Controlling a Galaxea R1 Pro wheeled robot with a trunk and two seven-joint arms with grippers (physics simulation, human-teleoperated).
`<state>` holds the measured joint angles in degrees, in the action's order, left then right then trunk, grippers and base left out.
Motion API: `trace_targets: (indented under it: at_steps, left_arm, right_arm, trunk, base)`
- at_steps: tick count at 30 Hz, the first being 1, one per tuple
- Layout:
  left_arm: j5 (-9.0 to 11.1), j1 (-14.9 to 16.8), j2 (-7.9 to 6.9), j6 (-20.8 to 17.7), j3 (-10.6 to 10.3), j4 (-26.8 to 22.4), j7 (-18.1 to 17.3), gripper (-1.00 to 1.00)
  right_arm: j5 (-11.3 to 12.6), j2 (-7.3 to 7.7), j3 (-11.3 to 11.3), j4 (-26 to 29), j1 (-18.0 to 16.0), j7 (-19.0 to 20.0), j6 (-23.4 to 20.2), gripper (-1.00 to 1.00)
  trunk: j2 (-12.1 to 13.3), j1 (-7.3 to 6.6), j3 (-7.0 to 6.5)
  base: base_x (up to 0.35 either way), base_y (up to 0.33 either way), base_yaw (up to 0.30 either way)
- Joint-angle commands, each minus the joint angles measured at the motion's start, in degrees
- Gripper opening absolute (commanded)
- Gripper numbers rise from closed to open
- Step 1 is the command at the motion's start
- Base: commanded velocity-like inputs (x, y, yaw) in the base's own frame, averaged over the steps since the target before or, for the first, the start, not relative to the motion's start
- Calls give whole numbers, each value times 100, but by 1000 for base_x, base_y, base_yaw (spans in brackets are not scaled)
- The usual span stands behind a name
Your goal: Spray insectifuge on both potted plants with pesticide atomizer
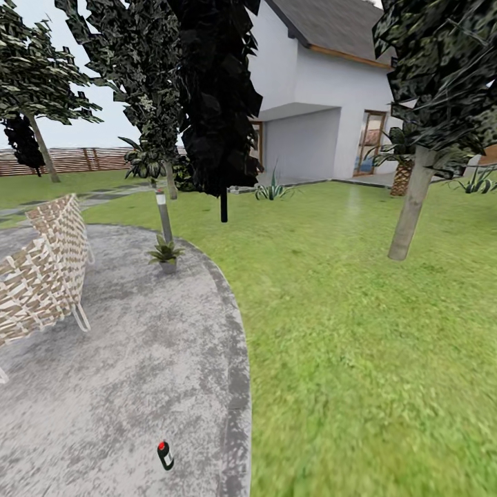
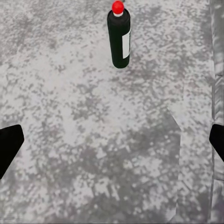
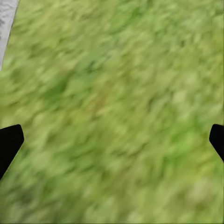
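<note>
Head view: the pesticide atomizer (image 1: pixel 165 455) stands on the grey patio (image 1: pixel 138 359) at about 6 o'clock, near its edge. One potted plant (image 1: pixel 166 253) sits further off around 11 o'clock.

Left wrist view: the left hand (image 2: pixel 112 142) is wide open, empty, with the bottle at 12 o'clock. Looks rigid, light and tippy, so I'd grab mid-body below the red cap.

Right wrist view: the right hand (image 3: pixel 112 142) is open too, empty over the lawn (image 3: pixel 116 107).

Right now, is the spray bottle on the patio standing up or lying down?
Standing up: the atomizer rests upright on the grey patio, its red cap on top.
</note>
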<state>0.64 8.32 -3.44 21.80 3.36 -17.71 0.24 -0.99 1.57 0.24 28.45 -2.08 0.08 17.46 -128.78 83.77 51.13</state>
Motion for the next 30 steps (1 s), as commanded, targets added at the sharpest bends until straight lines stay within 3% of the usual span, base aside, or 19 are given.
trace_targets:
  at_steps: [1,19,22,24,27,30]
  left_arm:
    - [6,3,1,18,7,5,2,100]
    - [-12,75,7,-18,-6,-14,-6,100]
    - [-50,573,10,-89,-24,-29,-24,100]
    - [-67,1225,3,-158,-47,38,-46,100]
    - [-78,1664,-10,-459,-60,85,-61,100]
    - [-91,1793,-40,-703,-77,97,-69,100]
  right_arm:
    - [-10,1,2,-4,-3,1,17,100]
    - [-8,46,-44,201,-6,-30,6,100]
    - [-10,66,-49,1135,-126,-40,-19,100]
    - [-10,69,-50,1821,-453,-42,-78,100]
    - [-7,69,-53,2056,-1044,-43,-579,100]
    - [0,71,-59,2126,-1471,-43,-1323,100]
  trunk:
    - [-2,0,5]
    - [-2,0,5]
    - [-2,0,5]
    - [-2,0,5]
    - [-2,0,5]
    - [-2,0,5]
  base:
    - [59,34,0]
    - [6,3,76]
    - [0,0,1]
    - [0,0,0]
    - [0,0,0]
    - [0,0,0]
